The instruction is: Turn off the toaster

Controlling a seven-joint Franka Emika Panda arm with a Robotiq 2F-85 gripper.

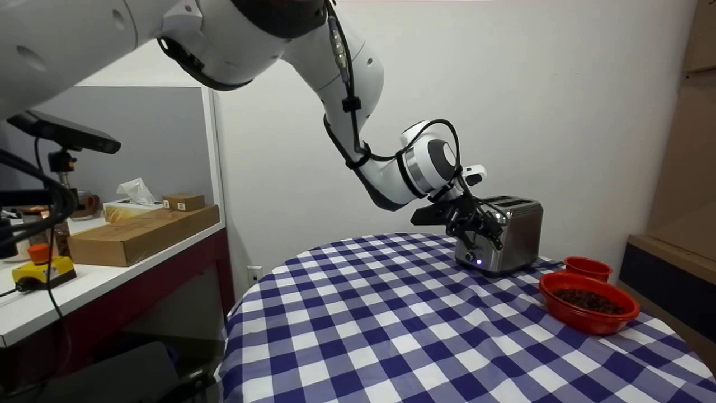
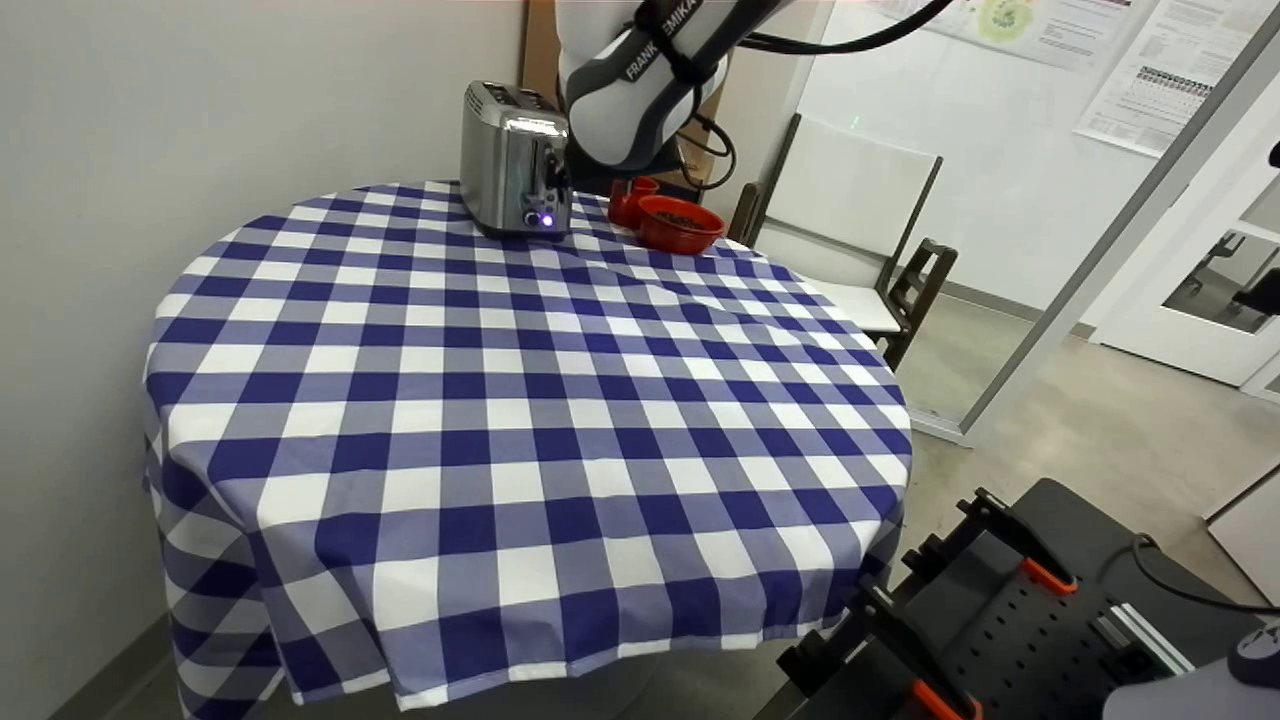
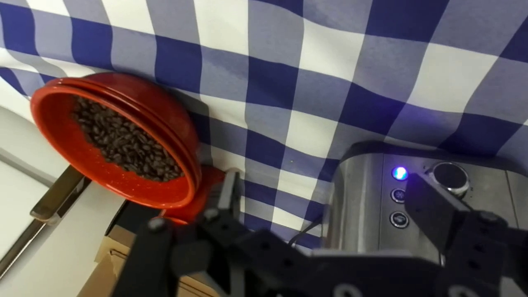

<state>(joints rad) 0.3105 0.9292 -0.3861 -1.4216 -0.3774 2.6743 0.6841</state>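
Note:
The silver toaster (image 1: 523, 238) stands at the table's far end; it also shows in an exterior view (image 2: 492, 160) and in the wrist view (image 3: 350, 198). Its control panel has a round knob (image 3: 450, 177) and a column of buttons. The button (image 3: 399, 173) closest to the base glows blue-purple; the light (image 2: 547, 220) also shows in both exterior views. My gripper (image 3: 324, 175) is open and empty, in front of the panel (image 1: 485, 243). One finger overlaps the panel beside the buttons and knob; I cannot tell whether it touches. The other is off the toaster's side, towards the red bowl.
A red bowl (image 3: 57, 128) of dark beans sits beside the toaster, with a red cup (image 1: 587, 267) behind it. A checked cloth (image 2: 520, 400) covers the round table. A wall (image 1: 559, 112) stands behind the toaster. A dark cord (image 3: 305, 232) lies near the toaster.

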